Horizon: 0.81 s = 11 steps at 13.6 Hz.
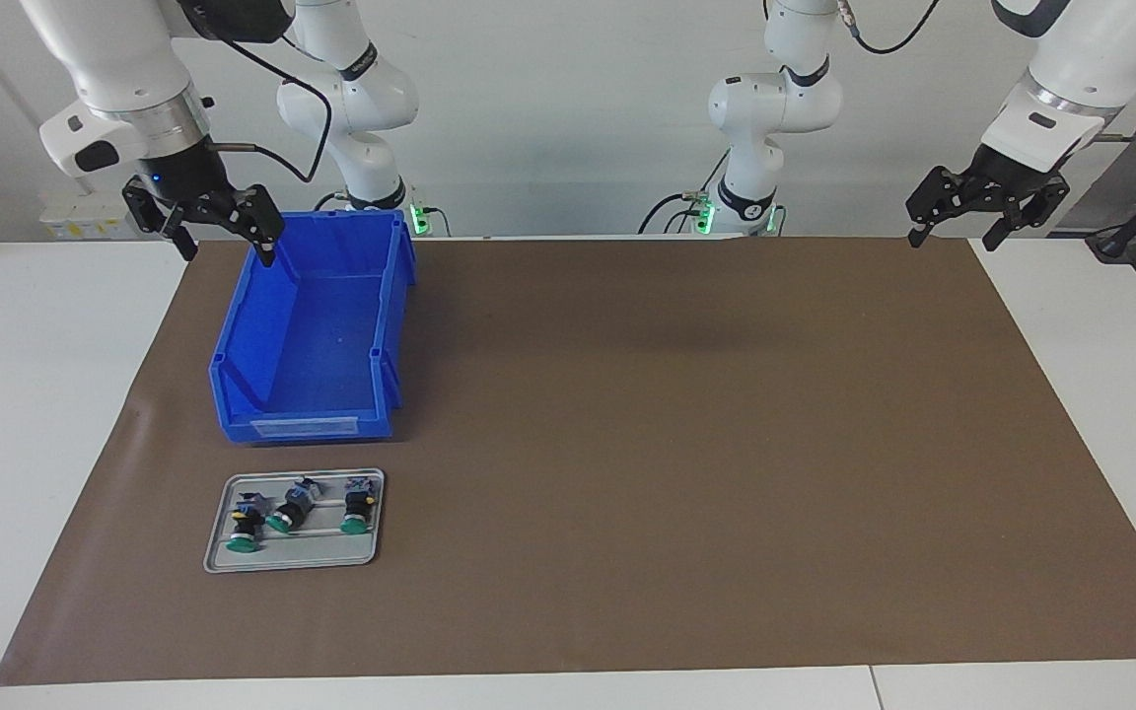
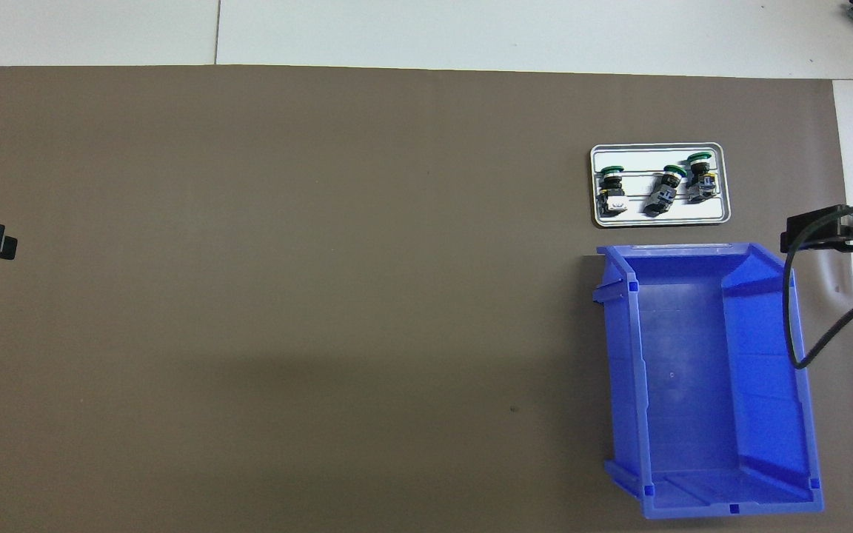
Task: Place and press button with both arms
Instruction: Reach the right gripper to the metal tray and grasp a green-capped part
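We found three buttons (green round caps, black bodies, grey bases) lying on a small grey tray, farther from the robots than the blue bin. The right gripper hung spread over the bin's edge. The left gripper waited, fingers apart, over the brown mat.

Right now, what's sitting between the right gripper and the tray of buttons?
The blue bin, empty, sits between the right gripper and the tray holding the buttons, clearest in the facing view.

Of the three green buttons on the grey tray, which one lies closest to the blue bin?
The button at the tray's end toward the left arm; its grey base almost reaches the tray edge facing the blue bin. The other two lie farther from it.
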Each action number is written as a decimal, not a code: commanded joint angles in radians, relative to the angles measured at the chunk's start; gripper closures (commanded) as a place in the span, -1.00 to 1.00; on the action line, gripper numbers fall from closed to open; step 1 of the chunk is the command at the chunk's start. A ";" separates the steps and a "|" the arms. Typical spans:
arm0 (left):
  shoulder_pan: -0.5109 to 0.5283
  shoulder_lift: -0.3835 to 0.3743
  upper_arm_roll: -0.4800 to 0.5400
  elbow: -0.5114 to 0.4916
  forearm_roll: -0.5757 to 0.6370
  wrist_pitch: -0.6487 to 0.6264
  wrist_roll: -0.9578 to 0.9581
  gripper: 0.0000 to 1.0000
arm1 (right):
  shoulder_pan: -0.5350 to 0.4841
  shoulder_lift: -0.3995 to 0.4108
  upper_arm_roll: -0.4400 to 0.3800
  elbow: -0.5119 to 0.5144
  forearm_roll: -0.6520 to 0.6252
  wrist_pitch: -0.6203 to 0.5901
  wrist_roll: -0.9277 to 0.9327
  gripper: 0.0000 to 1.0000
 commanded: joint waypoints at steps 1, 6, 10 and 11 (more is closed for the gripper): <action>0.000 -0.028 -0.002 -0.032 0.019 -0.004 -0.012 -1.00 | -0.004 -0.013 0.004 -0.010 0.015 -0.011 0.015 -1.00; 0.000 -0.028 -0.002 -0.032 0.019 -0.004 -0.012 -1.00 | -0.013 -0.027 0.004 -0.024 0.015 -0.043 0.013 -1.00; 0.000 -0.028 -0.002 -0.032 0.019 -0.003 -0.012 -1.00 | -0.006 -0.010 0.004 -0.056 0.015 0.075 0.004 -1.00; 0.000 -0.028 -0.002 -0.032 0.019 -0.004 -0.012 -1.00 | -0.013 0.025 0.004 -0.052 0.017 0.097 0.004 -1.00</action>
